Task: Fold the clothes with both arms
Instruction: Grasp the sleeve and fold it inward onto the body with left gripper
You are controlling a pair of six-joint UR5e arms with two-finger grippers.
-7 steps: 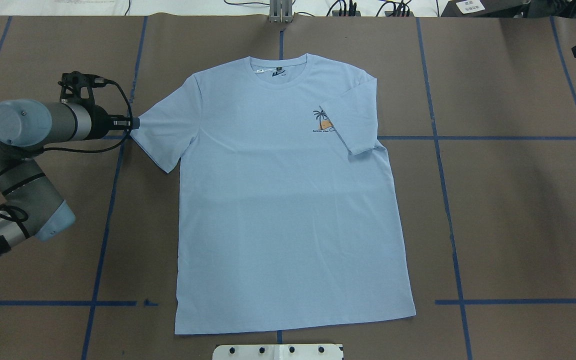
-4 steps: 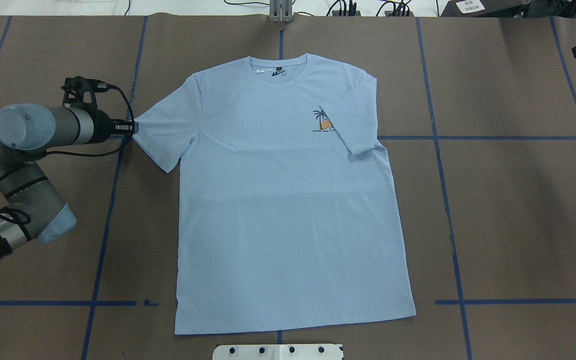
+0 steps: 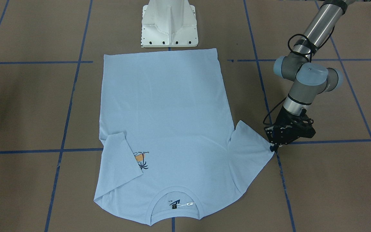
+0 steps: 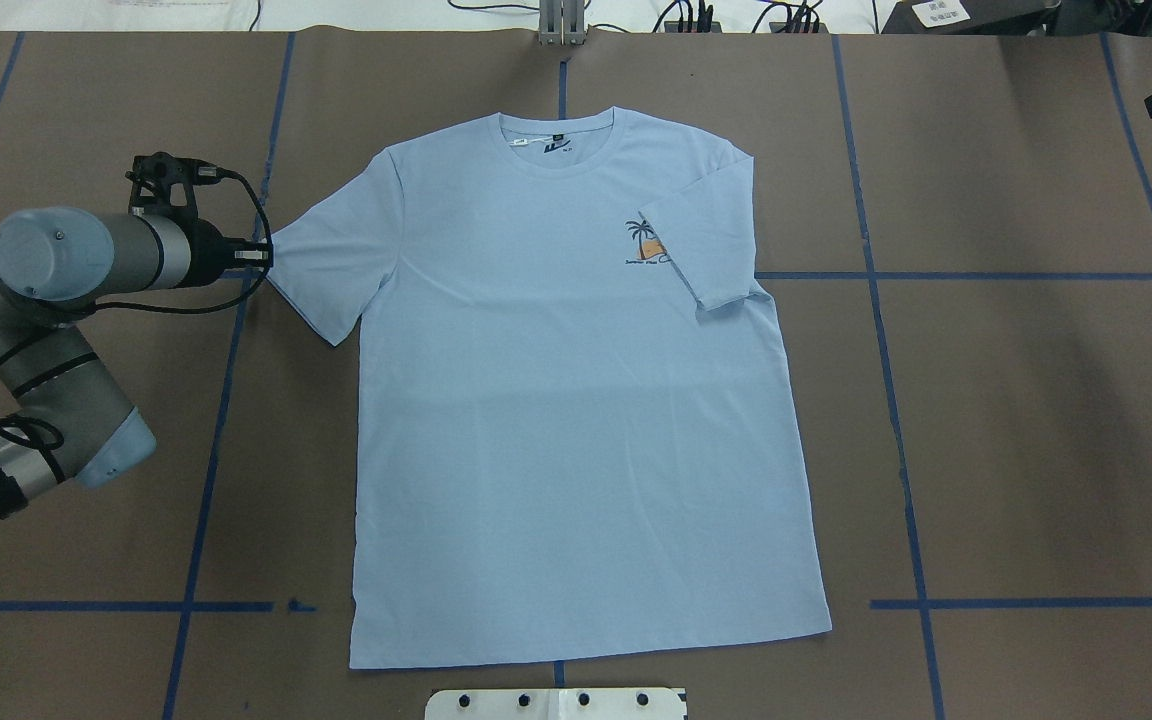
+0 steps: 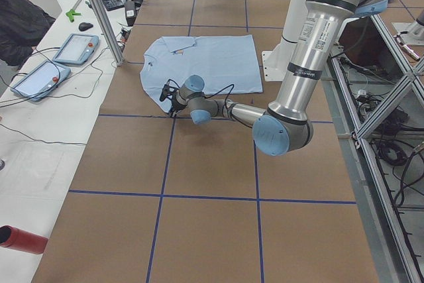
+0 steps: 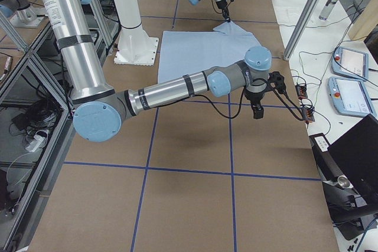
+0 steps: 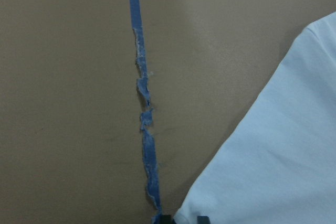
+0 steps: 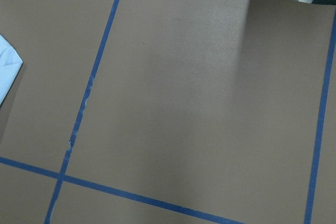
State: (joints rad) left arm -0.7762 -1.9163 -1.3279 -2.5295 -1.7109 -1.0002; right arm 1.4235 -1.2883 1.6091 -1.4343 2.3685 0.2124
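Observation:
The light blue T-shirt (image 4: 576,400) lies flat, front up, collar at the far side of the table. Its sleeve (image 4: 701,250) on my right is folded in over the chest and covers part of the palm print (image 4: 644,240). The other sleeve (image 4: 321,270) is spread out. My left gripper (image 4: 264,255) is low at that sleeve's outer corner (image 3: 269,151). In the left wrist view its two fingertips (image 7: 165,219) stand slightly apart at the bottom edge with the sleeve corner (image 7: 273,171) between them, and it is closing. My right gripper (image 6: 257,110) hovers off the shirt; I cannot tell its state.
Brown paper with blue tape lines (image 4: 896,420) covers the table. The white pedestal base (image 3: 169,22) stands at the shirt's hem. Tablets and cables (image 6: 351,75) lie on the side bench beyond the far edge. A corner of the shirt (image 8: 8,72) shows in the right wrist view.
My left gripper has come down a little at the sleeve's outer corner. The shirt has not moved.

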